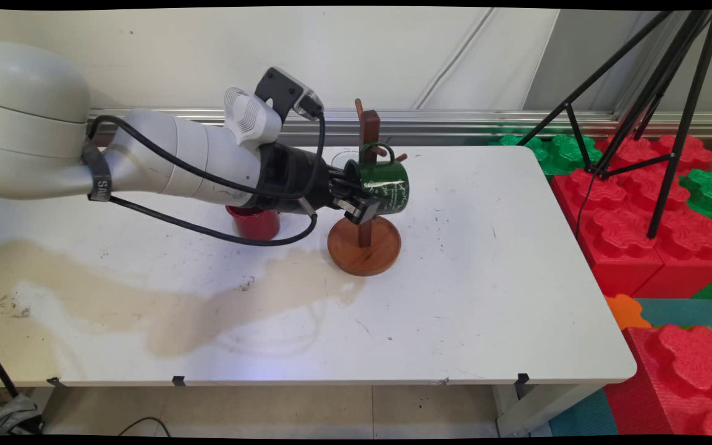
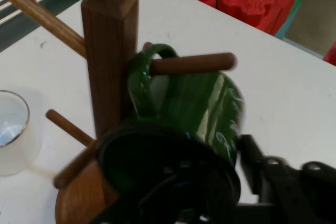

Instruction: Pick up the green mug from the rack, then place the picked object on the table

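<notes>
Across the white counter [image 1: 467,278], the gripper [image 1: 356,198] pinched the rim of a green mug [image 1: 384,180], its handle hooked over a peg of the wooden mug tree [image 1: 365,238]. A red cup [image 1: 256,224] stood behind the arm.

From the hand, the green mug [image 2: 210,108] hung on a peg [image 2: 194,63] beside the post [image 2: 107,51]; a white cup [image 2: 13,135] stood nearby.

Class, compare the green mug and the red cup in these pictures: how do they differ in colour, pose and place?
The green mug lies tilted on its side, handle looped over a peg of the wooden mug tree, gripped by the pincer; the red cup stands upright on the table, partly hidden by the arm.
</notes>
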Controlling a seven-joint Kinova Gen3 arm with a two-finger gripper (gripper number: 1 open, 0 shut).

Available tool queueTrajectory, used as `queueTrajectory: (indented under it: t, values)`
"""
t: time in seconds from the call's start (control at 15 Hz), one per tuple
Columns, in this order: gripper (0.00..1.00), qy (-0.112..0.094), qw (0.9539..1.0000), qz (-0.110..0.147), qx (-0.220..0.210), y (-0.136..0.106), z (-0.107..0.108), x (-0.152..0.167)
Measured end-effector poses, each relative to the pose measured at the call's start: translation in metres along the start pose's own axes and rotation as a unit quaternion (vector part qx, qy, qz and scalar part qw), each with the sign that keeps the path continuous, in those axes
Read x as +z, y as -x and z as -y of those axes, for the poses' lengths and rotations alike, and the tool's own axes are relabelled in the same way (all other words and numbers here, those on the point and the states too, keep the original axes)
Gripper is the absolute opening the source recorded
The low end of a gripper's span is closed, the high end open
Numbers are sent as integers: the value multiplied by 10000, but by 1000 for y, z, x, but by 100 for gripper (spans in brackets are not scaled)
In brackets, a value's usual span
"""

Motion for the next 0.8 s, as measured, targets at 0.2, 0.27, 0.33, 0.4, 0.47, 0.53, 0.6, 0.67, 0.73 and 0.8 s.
queueTrajectory:
  t: [0.2,0.27,0.33,0.4,0.47,0.53,0.6,0.67,0.73,0.8]
  values:
    - [0,-8,10000,-21,-41,0,-1,-4]
    - [0,-5,10000,-24,-55,1,-1,-7]
    - [0,-4,10000,-25,-64,1,-2,-8]
    - [0,4,10000,-28,-73,1,-2,-11]
    - [0,10,10000,-30,-77,1,-3,-13]
    - [0,21,10000,-34,-84,0,-3,-15]
    - [0,29,10000,-38,-87,0,-4,-17]
    - [0,49,9999,-48,-91,0,-4,-20]
    - [0,74,9999,-56,-91,-1,-5,-22]
    - [0,111,9999,-68,-84,-2,-6,-24]
